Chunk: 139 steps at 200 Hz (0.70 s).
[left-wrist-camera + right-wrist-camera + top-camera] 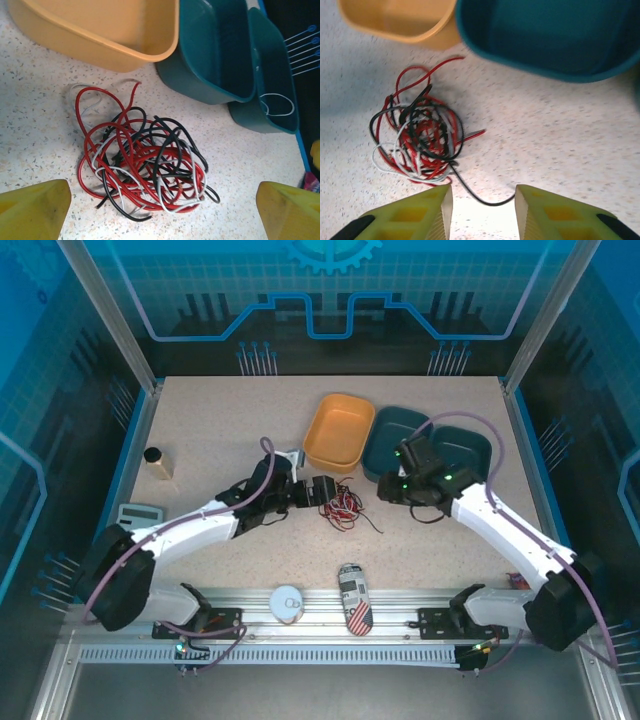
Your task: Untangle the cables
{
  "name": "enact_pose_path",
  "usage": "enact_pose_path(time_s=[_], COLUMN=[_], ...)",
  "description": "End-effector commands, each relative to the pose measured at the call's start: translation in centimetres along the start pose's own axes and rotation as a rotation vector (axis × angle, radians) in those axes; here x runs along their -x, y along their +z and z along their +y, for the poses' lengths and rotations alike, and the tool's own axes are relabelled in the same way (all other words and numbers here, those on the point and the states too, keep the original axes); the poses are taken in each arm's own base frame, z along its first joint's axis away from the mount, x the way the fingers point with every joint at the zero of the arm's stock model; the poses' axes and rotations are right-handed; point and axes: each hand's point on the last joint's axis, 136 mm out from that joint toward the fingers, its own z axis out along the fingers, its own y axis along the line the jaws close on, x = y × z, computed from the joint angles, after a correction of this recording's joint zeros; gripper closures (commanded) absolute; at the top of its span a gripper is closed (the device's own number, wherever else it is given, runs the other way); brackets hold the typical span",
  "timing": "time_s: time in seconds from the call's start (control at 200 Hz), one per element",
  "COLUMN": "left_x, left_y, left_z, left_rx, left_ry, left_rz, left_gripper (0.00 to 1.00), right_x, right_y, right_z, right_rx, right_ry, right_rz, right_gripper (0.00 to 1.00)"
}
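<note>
Speckled surface (210,430) is seen from above, fenced by blue-lit panels (330,300). Nearest, at 6 o'clock of the scene, a can (353,598) is laid on the front rail (318,592). Farther in, the cables (342,508) are found near the middle as one knot of red, black and white strands, with a black tail (481,201) trailed out at 4 o'clock. The left hand (162,185) is held at the knot's 10 o'clock, spread nearly to its widest, and nothing is gripped. The right hand (482,192) is placed at 2 o'clock, parted only partway; the black tail is framed between its fingers (420,215), but no strand is pinched. Beyond, a yellow bin (338,430) is set at 12 o'clock and two teal bins (390,435) at 1 o'clock; a white loop (277,105) is seen lying in the farther one.

Trouble is judged likely if several strands are caught at once: the whole knot would then be dragged or lifted rather than loosened. A pull on the tail alone may tighten the loops. The thin tail may also be missed or slipped by half-closed fingers. With the bins so near, a rim could be knocked by a wide sweep.
</note>
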Motion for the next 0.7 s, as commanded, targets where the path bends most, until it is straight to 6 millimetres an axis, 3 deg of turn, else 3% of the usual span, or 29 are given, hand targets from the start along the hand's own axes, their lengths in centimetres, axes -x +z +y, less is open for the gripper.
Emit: enact_pose_path(time_s=[0.0,0.27,0.54,0.69], left_x=[0.1,0.5,0.6,0.4], left_y=[0.8,2.5,2.8,2.4], left_z=[0.1,1.3,3.5,4.7], left_rx=[0.033,0.019,0.030,0.063], left_ry=[-0.076,-0.279,-0.366,-0.379], left_rz=[0.016,0.033,0.037,0.029], left_gripper=[0.07,0.22,0.22,0.20], right_x=[-0.3,-1.4,-1.4,-1.2], right_y=[0.8,3.1,5.3,6.4], right_z=[1.9,6.0,8.6,8.6], right_rx=[0.013,0.033,0.025,-0.015], right_ry=[0.016,-0.070,-0.117,-0.129], right_rz=[0.012,0.067,0.126,0.148], right_gripper=[0.63,0.66,0.69,0.71])
